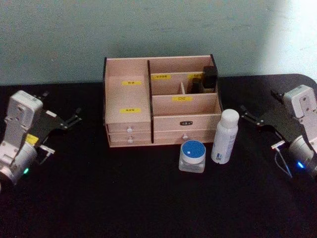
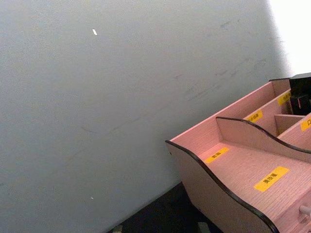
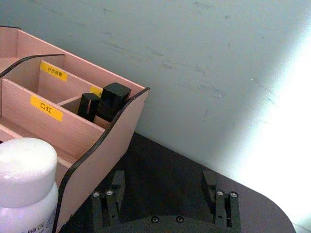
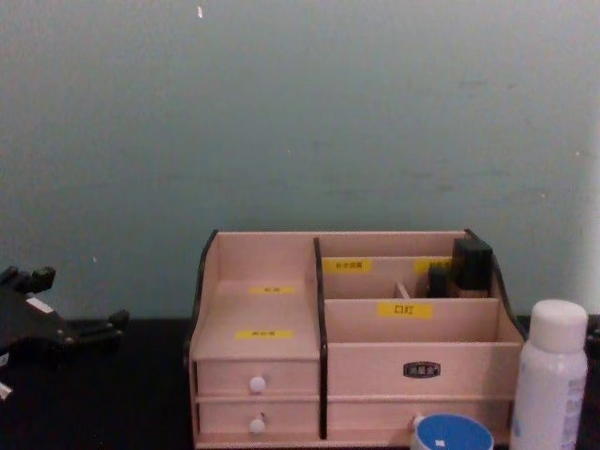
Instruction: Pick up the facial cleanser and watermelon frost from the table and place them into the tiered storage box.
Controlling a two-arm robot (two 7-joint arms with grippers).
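The facial cleanser (image 1: 225,136), a tall white bottle, stands upright just in front of the right end of the tiered storage box (image 1: 129,119). To its left, touching or nearly touching it, sits the watermelon frost (image 1: 192,155), a squat clear jar with a blue lid. Both also show low in the chest view, bottle (image 4: 553,375) and jar (image 4: 452,433). My right gripper (image 1: 246,115) hangs open to the right of the bottle, empty. In the right wrist view, the bottle's cap (image 3: 24,165) lies beside the open right gripper (image 3: 163,191). My left gripper (image 1: 74,118) is open and empty, left of the box.
Black rectangular items (image 1: 209,77) stand in the box's rear right compartment. Three drawers with white knobs (image 1: 130,130) face me. The black table (image 1: 148,203) stretches bare toward me, and a pale wall (image 4: 300,112) rises close behind the box.
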